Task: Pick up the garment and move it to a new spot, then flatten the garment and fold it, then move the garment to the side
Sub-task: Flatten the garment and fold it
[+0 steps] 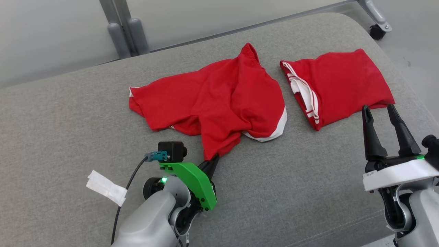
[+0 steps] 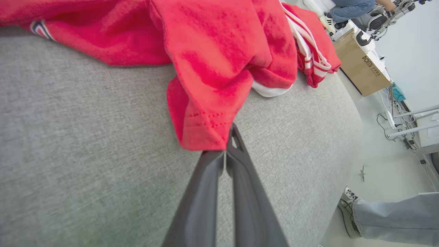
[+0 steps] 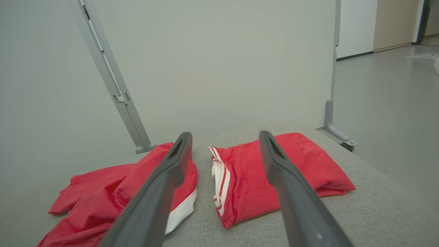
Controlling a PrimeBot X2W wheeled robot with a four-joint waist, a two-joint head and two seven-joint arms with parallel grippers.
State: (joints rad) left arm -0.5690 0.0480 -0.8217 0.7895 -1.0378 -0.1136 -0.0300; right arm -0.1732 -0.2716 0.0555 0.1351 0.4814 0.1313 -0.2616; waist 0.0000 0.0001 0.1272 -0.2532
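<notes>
In the lower middle of the head view, the left claw [image 1: 211, 164] has its two fingers pressed together on the near hem of the crumpled red garment [image 1: 219, 99]. That garment lies in a heap at the centre of the grey fabric-covered table [image 1: 51, 130]. The left wrist view shows the pinch more closely: the stitched edge of the cloth runs down into the closed tips of the left claw [image 2: 227, 148]. At the lower right of the head view the right claw [image 1: 378, 108] hangs with its fingers apart and nothing between them, just in front of a second red garment [image 1: 339, 82] that already lies folded at the right. I judge this to be the flattening step, with the grip made and the cloth not yet spread out. The next move calls for drawing the hem low across the table to the left to spread the heap out, while keeping it off the folded piece. The one container is a cardboard box [image 2: 360, 68] on the floor, at the upper right of the left wrist view; what it holds is hidden.
</notes>
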